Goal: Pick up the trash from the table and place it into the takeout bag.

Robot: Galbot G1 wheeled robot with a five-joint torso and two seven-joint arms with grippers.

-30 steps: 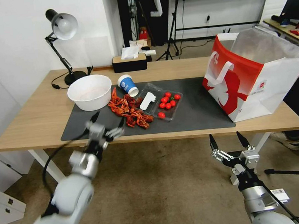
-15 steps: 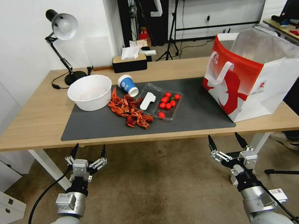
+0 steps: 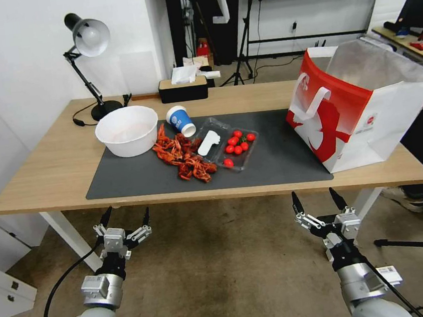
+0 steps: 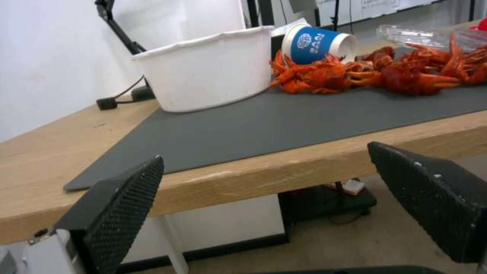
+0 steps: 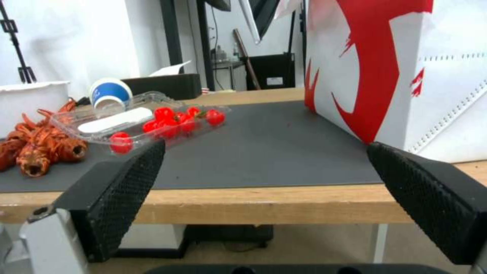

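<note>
- Left gripper [image 3: 126, 215]: fingers spread apart, nothing between them. Held low, in front of the table's near edge, on the robot's left.
- Right gripper [image 3: 314, 198]: fingers likewise spread and empty, in front of the near edge on the robot's right.
- Left wrist view: table [image 4: 314, 150] edge directly ahead of the parted fingertips [image 4: 127, 201]; dark grey mat [image 4: 284, 121] beyond it.
- Blue-and-white paper cup [image 3: 181, 121] lies on its side at the mat's [image 3: 277, 159] far edge, base toward the robot, just right of the big white bowl [image 3: 127, 131].
- Heap of red crayfish shells [image 3: 183, 155] on the mat, touching the cup's near side and running toward the front.
- Clear tray [image 3: 227, 144] just right of the shells; holds red cherry tomatoes [image 3: 237, 143] and a flat white oblong piece [image 3: 209, 142].
- Takeout bag [image 3: 362, 105] stands upright at the table's [image 3: 47, 181] right end, mouth open, foil lining visible, well apart from the cup.
- Right wrist view: bag [image 5: 401, 72] ahead and to one side, tray [image 5: 152, 121] to the other.
- Back of table: black desk lamp [image 3: 88, 65], tissue box [image 3: 183, 87].
</note>
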